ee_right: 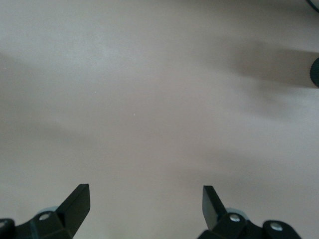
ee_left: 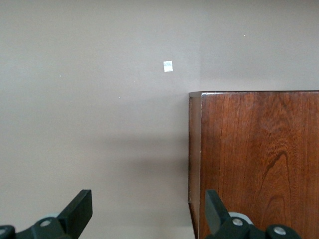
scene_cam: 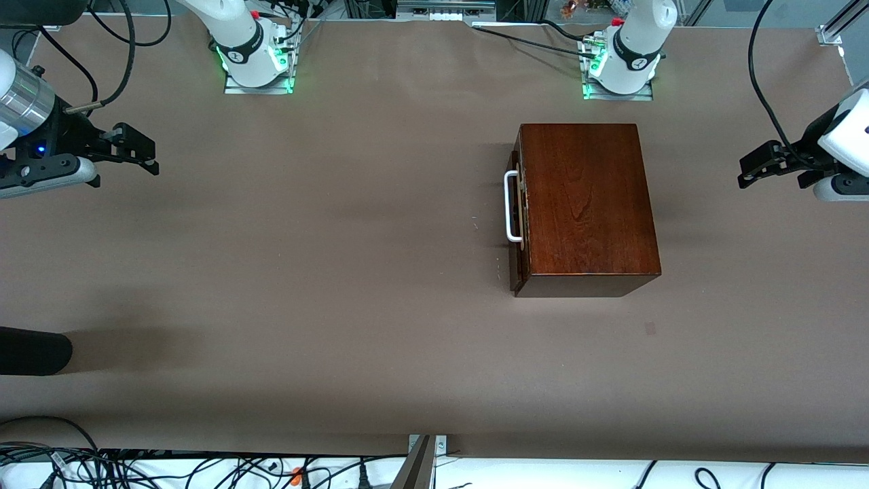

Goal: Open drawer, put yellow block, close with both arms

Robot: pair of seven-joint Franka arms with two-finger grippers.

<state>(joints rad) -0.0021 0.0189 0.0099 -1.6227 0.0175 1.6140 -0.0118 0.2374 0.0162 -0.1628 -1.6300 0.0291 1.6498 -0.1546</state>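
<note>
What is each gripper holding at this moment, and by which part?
Nothing is held. The left gripper hangs open by the wooden box, and the right gripper hangs open over bare table.

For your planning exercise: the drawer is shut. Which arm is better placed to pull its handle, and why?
Probably the right arm. The handle on the wooden box faces the right arm's end of the table, so the open right end effector could approach it directly. The open left end effector hangs at the box's closed end.
</note>
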